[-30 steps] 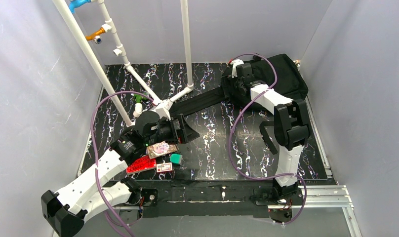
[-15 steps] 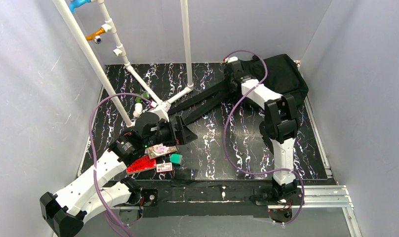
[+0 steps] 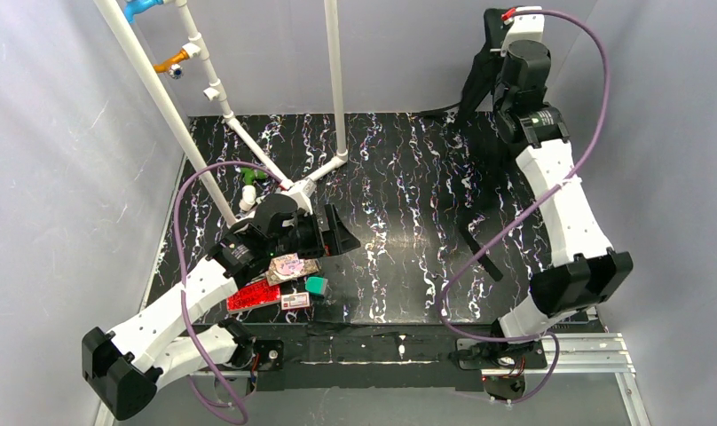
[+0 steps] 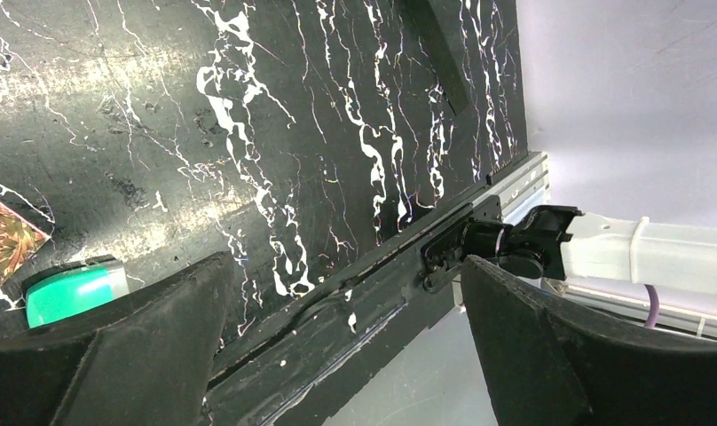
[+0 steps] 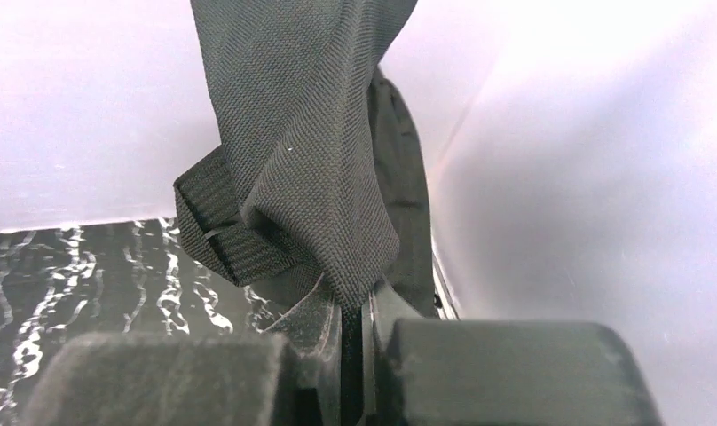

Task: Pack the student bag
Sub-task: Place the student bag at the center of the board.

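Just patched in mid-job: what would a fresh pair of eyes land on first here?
The black student bag first: it hangs high in the far right corner, its fabric pinched between the right fingers. Next, the left fingers, spread wide and empty, hover low near the front left, just beside a cluster of small items, among them a green block and a red card.

The fingers [image 4: 133, 355] spread wide above the marbled table [image 4: 275, 133], a green block [image 4: 75, 293] beside one of them.
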